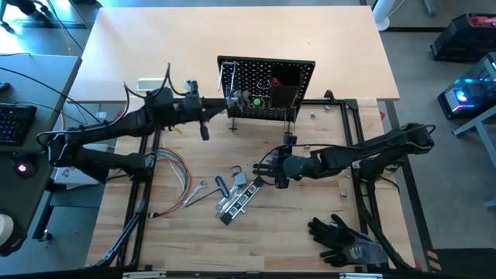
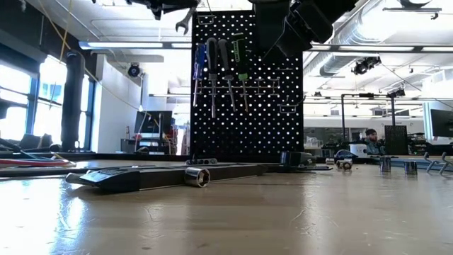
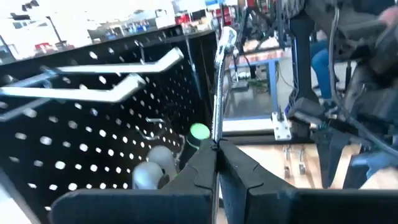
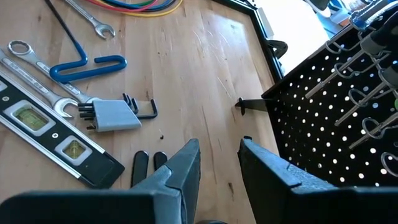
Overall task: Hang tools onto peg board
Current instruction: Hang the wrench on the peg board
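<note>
the left gripper (image 3: 216, 163) is closed on a thin silver wrench (image 3: 219, 87), stiff, light and slippery, standing up from its fingertips just beside the peg board (image 3: 93, 137), while the right gripper (image 4: 219, 160) waits open above the tools (image 4: 59, 118) on the table.

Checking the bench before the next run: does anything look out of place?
Nothing looks damaged. The remaining tools lie loosely heaped on the table, coloured wires beside them, and black gloves near the front edge.
</note>
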Robot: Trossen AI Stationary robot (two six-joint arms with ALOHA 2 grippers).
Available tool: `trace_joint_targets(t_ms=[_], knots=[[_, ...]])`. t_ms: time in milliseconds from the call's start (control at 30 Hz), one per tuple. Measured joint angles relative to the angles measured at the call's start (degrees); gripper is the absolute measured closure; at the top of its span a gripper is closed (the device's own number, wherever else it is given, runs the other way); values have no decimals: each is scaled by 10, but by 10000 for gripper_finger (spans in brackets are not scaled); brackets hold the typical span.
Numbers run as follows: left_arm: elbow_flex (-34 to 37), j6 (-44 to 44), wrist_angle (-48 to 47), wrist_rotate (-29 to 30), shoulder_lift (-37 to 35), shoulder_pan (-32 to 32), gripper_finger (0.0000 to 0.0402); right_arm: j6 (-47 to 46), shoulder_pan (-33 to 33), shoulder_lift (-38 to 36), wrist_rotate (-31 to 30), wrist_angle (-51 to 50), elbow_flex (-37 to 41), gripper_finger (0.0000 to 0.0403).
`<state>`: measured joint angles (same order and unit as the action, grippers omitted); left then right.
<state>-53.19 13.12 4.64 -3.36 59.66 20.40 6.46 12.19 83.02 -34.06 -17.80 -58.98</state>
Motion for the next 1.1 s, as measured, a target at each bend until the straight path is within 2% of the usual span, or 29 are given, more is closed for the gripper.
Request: trace_joint_targets(t_ms=[200, 700, 1100], knots=[[0, -20, 0, -10, -18, 6, 401, 3, 0, 0, -3, 0, 0, 295], [0, -32, -1, -19, -5, 7, 401, -1, 0, 0, -5, 0, 0, 295], [0, -53, -9, -21, -4, 34, 401, 0, 0, 0, -5, 0, 0, 295]])
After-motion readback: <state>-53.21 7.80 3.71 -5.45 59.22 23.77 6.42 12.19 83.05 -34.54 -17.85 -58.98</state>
